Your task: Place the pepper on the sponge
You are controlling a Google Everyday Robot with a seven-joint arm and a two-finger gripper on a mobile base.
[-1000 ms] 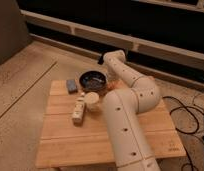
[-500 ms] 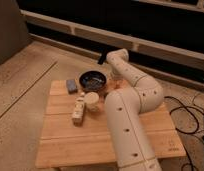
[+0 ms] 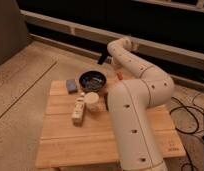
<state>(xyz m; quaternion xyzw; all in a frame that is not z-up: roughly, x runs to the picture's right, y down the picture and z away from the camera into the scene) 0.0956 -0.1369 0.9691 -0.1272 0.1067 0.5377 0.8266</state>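
The gripper [image 3: 102, 59] hangs pale over the table's [image 3: 60, 145] far edge, and how wide it stands cannot be told. The black bowl [image 3: 92, 80] lies at its 8 o'clock. The pepper [image 3: 118, 76], a small orange patch under the arm's end, is held in the gripper, and the sponge [image 3: 71, 85] lies at 8 o'clock.
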